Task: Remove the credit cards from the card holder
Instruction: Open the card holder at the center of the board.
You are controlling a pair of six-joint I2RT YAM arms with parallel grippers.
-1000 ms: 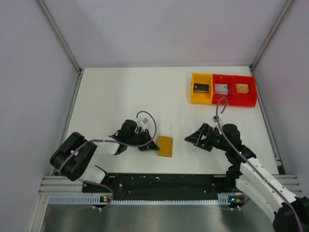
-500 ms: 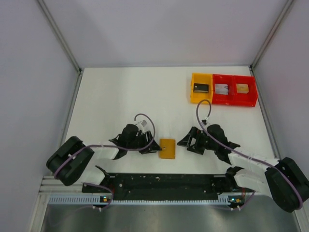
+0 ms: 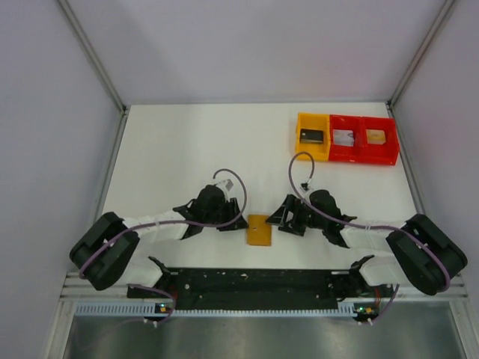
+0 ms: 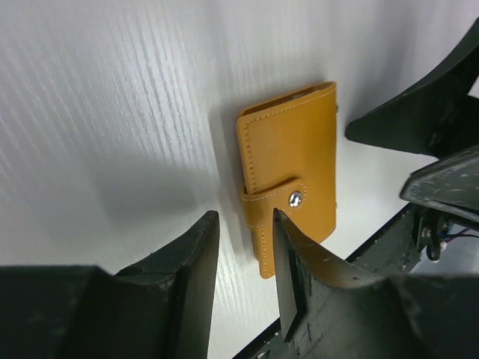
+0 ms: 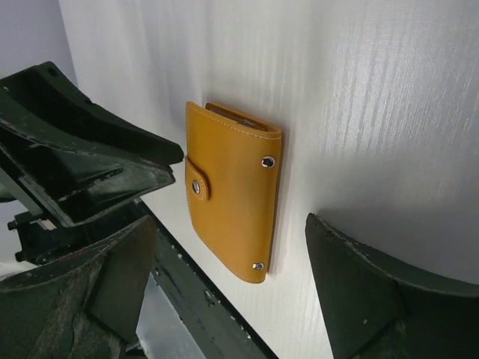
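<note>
The left gripper (image 3: 236, 221), shut a moment ago against the card holder (image 3: 259, 229), has let go and drawn slightly left, its jaws now apart with nothing between them. The right gripper (image 3: 275, 224) has swung in from the right, jaws wide apart and empty, so the two now flank the holder on the near middle of the counter (image 3: 187, 149). This looks like setting up a two-handed opening. The holder has been nudged square and lies flat. The overhead view shows only a tan patch. The wrist views show what matters, the snap strap (image 4: 273, 202) fastened and the holder shut. The credit cards are not visible.
</note>
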